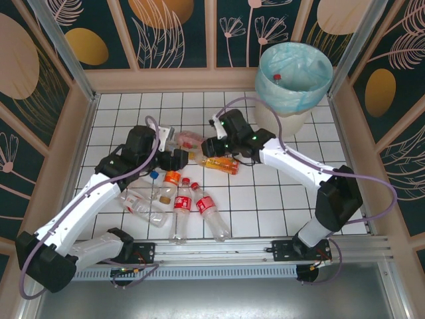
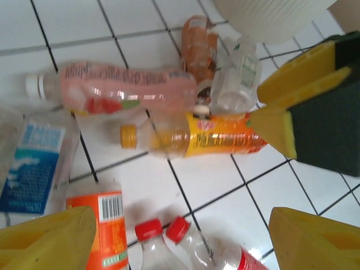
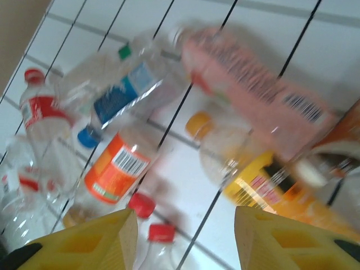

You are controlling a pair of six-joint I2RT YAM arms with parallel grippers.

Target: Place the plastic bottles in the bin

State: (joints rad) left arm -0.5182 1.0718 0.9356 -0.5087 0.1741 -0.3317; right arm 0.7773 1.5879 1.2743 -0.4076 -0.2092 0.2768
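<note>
Several plastic bottles lie on the white tiles. In the left wrist view a pink bottle and a yellow-labelled bottle lie ahead, and two red-capped bottles lie below my left gripper. It is open with nothing between its fingers. My right gripper is open too, hovering over the red caps beside the yellow-labelled bottle and an orange-labelled bottle. From above, the left gripper and right gripper face each other over the pile. The bin stands at the far right.
A red-capped bottle lies inside the bin's blue-green bag. Wooden walls fence the tiled floor. More bottles lie near the front rail. The right gripper's yellow fingers show close by in the left wrist view.
</note>
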